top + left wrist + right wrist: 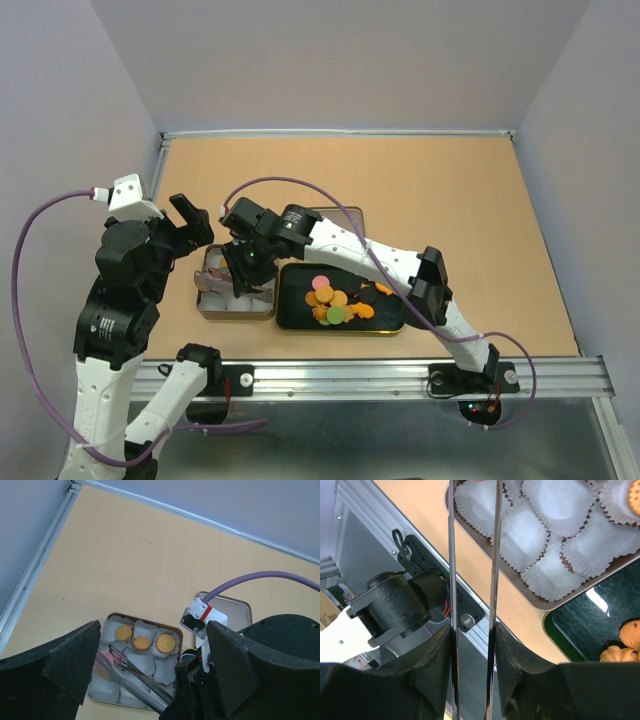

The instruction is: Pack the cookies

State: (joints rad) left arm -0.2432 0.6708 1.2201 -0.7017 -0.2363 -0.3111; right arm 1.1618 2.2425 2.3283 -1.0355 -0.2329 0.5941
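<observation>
My right gripper (472, 645) clamped on tongs (493, 555), long axis running toward tin (112, 616) left edge; pink cookie (102, 662) at tips there. My left gripper (192, 222) gaping, empty.

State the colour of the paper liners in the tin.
White. The paper liners show best in the right wrist view.

Tan wooden desk (450, 200). Near the front edge, a square tin (235, 314) (white paper cups inside), just beside a dark tray (296, 300). Farther back, probably a grey tin lid (235, 611), partly hidden.
</observation>
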